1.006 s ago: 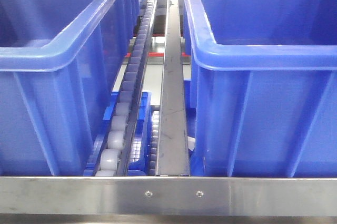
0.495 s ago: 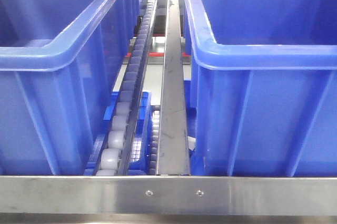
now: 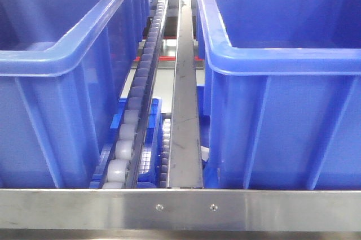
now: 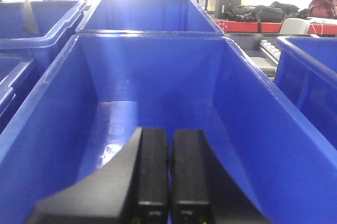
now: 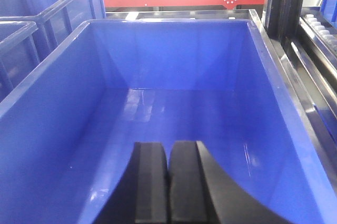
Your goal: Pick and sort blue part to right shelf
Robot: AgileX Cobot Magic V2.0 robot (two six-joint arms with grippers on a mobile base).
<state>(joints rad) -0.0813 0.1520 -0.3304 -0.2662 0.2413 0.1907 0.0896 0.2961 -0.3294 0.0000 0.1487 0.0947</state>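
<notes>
Figure: both my arms poised over open bins, nothing gripped. Across the last second the front view showed no change at all: the deep blue plastic bin on the left (image 3: 62,82), the matching deep blue plastic bin on the right (image 3: 282,99), the grey roller conveyor track (image 3: 135,116) between them and the flat steel rail (image 3: 185,110) beside that track all stood exactly as before, behind the brushed steel front bar (image 3: 180,209). I judged that no pick had begun.

My left claw (image 4: 169,182) had its two black pads slightly apart, pinching nothing, hanging just above the near rim of a long blue tub (image 4: 247,129) whose glossy floor showed no part. My right claw (image 5: 168,182) was pressed shut on nothing, above a second empty blue tub (image 5: 68,118); a red-framed rack (image 5: 174,0) lay beyond that tub's far wall.

The blue part itself appeared in none of the three views, so I could not tell where it lay. Finding it seemed the first step left to do.
</notes>
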